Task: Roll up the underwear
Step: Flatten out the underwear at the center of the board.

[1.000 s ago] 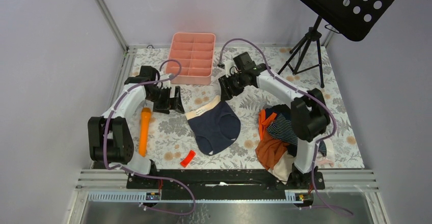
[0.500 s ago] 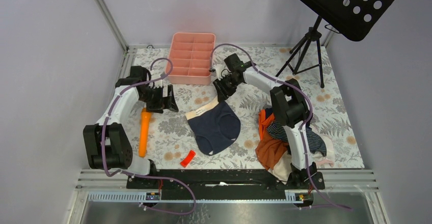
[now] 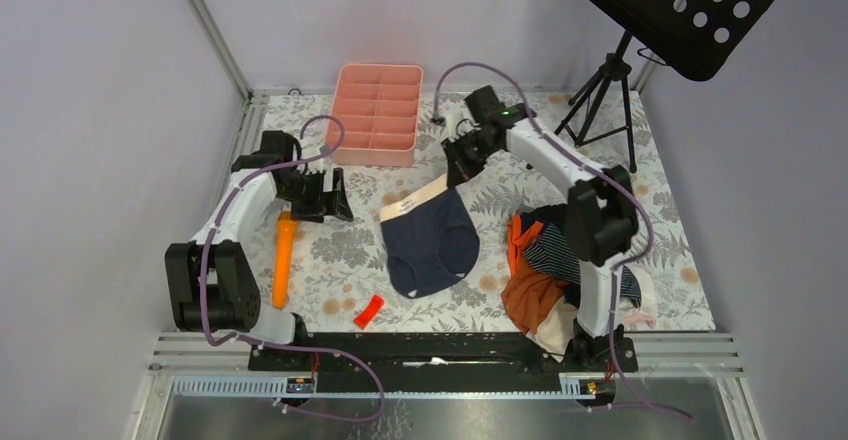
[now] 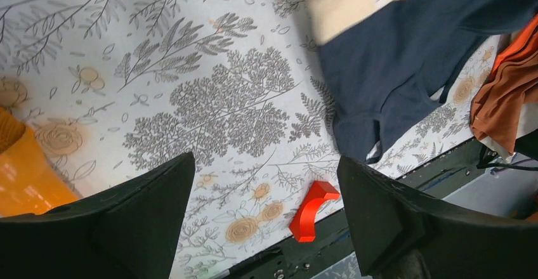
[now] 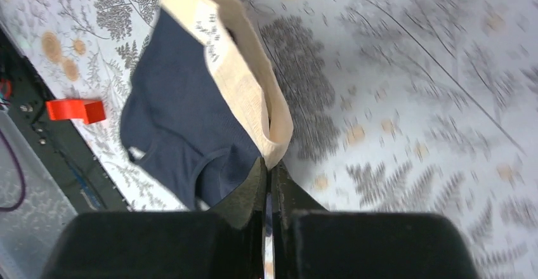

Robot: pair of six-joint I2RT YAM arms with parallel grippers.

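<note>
The navy underwear [image 3: 432, 240] with a tan waistband [image 3: 414, 200] lies mid-table, its right waistband corner lifted. My right gripper [image 3: 456, 173] is shut on that corner; in the right wrist view the waistband [image 5: 244, 76] runs up from the pinched fingertips [image 5: 269, 168] and the navy cloth [image 5: 177, 133] hangs to the left. My left gripper [image 3: 330, 198] stands open to the left of the underwear, apart from it. In the left wrist view its wide fingers [image 4: 146, 209] frame bare tablecloth, with the underwear [image 4: 393, 70] at upper right. A second, striped underwear [image 3: 555, 250] lies in the clothes pile at right.
A pink compartment tray [image 3: 378, 112] stands at the back. An orange carrot-shaped toy [image 3: 284, 255] lies beside the left arm. A small red block [image 3: 368, 310] sits near the front edge. Orange and white garments [image 3: 530, 295] are piled around the right arm's base. A tripod [image 3: 600, 90] stands back right.
My right gripper has closed on the waistband's right corner and pulled it up and to the right; the underwear shifted right with it. The left gripper has stayed beside it, open.
</note>
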